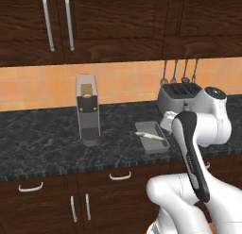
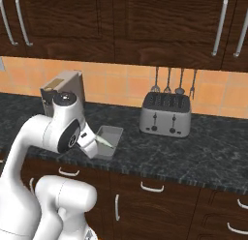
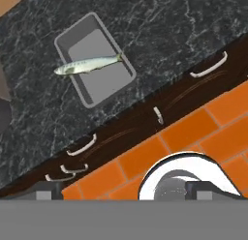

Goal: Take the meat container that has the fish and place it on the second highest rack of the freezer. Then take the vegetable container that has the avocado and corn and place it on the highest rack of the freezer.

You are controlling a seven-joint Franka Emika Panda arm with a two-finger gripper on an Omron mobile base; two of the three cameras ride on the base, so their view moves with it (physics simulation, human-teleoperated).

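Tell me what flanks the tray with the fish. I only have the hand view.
Observer: A silver toaster stands on the counter to the right of the meat container, with a clear gap between them.
Operator: Other side?
Observer: A grey coffee machine stands upright to its left, also apart from it.
Operator: Anything above the counter?
Observer: Four utensils hang on the tiled wall above the toaster, under dark wooden cabinets.
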